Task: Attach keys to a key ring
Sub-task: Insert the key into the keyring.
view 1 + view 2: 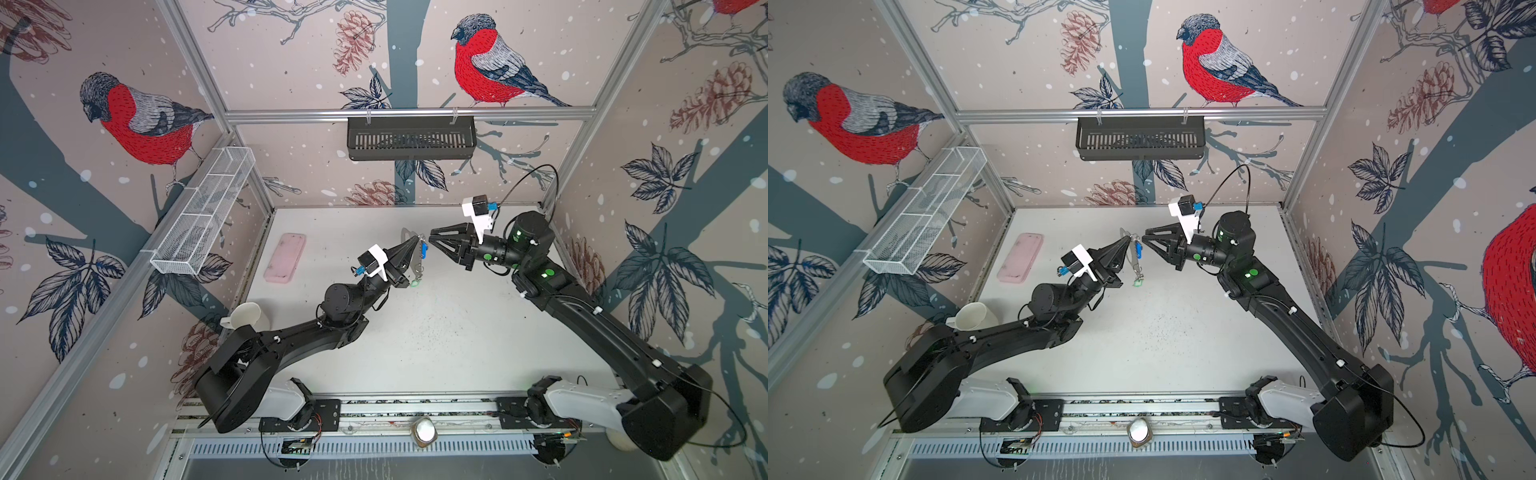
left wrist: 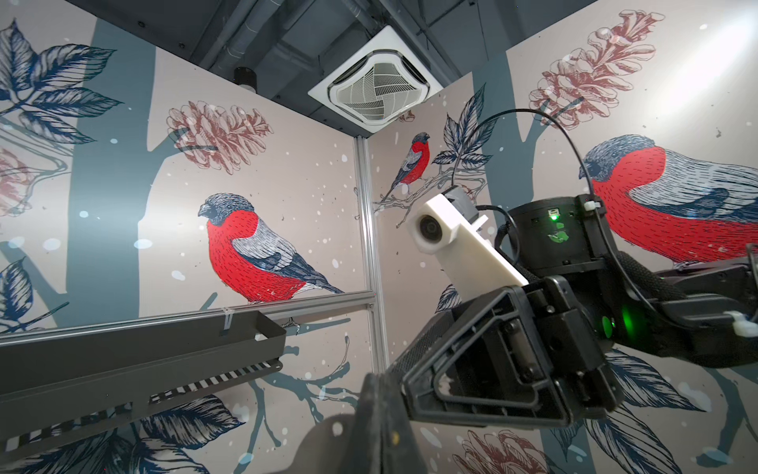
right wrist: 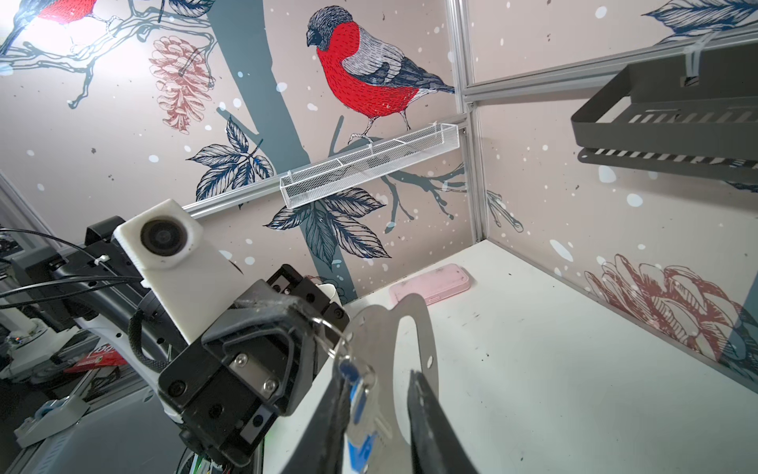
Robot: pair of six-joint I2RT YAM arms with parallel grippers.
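The left hand was clamped shut on the key ring, pinching it at its wire-ring edge so that the grey plate hung below the tips. The right hand faced it tip to tip with its jaws a little apart and nothing visibly gripped. One jaw stood just beside the blue-tagged key, which dangled from a wire ring on the plate. The green-tagged key hung at the plate's lower end; it hung well clear of the worktop.

The two hands met well apart from the pink case, on its right-arm side. The case lay flat close to the left wall. The white mesh basket was fixed to that wall above the case. The black basket hung on the back wall, beyond the case and high over the hands. The cup lay nearer the robot's base than the case, beside the left arm.

Walls closed the worktop on three sides, and an aluminium rail edged the base side. From the case toward the right wall and the rail, the worktop lay open between the arms.
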